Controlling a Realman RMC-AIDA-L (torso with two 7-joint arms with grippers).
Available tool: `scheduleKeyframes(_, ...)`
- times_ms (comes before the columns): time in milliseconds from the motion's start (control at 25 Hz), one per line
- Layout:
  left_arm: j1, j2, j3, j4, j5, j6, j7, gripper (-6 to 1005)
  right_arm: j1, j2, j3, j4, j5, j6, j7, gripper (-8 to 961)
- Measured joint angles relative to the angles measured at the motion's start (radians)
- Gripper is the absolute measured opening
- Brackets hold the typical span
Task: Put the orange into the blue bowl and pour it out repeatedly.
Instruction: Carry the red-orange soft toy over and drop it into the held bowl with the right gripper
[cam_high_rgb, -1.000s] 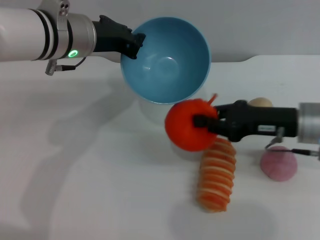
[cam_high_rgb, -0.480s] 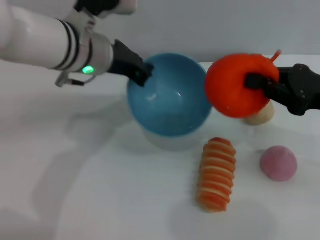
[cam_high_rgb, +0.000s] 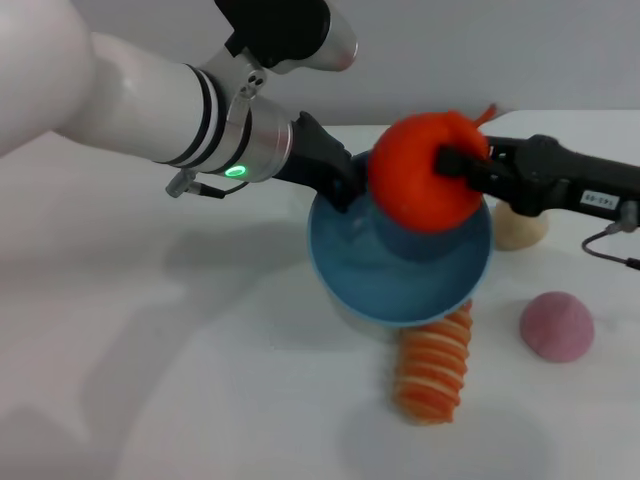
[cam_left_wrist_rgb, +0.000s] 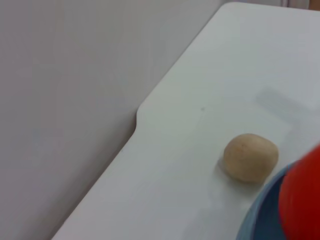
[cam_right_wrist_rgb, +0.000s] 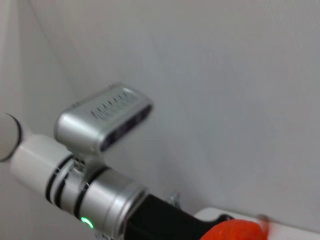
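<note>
The orange (cam_high_rgb: 425, 172) is a red-orange lumpy fruit with a stem nub. My right gripper (cam_high_rgb: 452, 163) is shut on the orange and holds it over the far side of the blue bowl (cam_high_rgb: 400, 272). My left gripper (cam_high_rgb: 338, 183) is shut on the bowl's left rim and holds it above the table, mouth up. The left wrist view shows the bowl's rim (cam_left_wrist_rgb: 260, 220) and an edge of the orange (cam_left_wrist_rgb: 302, 200). The right wrist view shows the orange's top (cam_right_wrist_rgb: 235, 231) and my left arm (cam_right_wrist_rgb: 85, 165).
A long orange-and-cream striped loaf (cam_high_rgb: 433, 360) lies on the white table (cam_high_rgb: 150, 380) just in front of the bowl. A pink ball (cam_high_rgb: 557, 326) sits to the right. A tan ball (cam_high_rgb: 518, 226) lies below my right gripper, also seen in the left wrist view (cam_left_wrist_rgb: 250, 157).
My left arm has swung the bowl to the right and lower, turning its mouth upward. My right gripper has carried the orange left, from beside the bowl to above it.
</note>
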Motion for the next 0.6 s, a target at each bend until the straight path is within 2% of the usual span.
scheduleKeyframes(80, 0.001, 0.001, -0.006, -0.001, 0.0, -0.003, 0.0, 0, 0.004, 0.001, -0.012, 0.011, -0.002, 0.024, -0.001, 24)
scheduleKeyframes(280, 0.005, 0.003, -0.009, -0.006, 0.002, -0.027, 0.0, 0, 0.006, 0.003, -0.009, 0.039, 0.015, 0.082, -0.005, 240)
scheduleKeyframes(600, 0.002, 0.005, -0.021, -0.014, 0.008, -0.031, 0.0, 0, -0.007, 0.001, 0.002, 0.037, 0.071, 0.08, -0.013, 563)
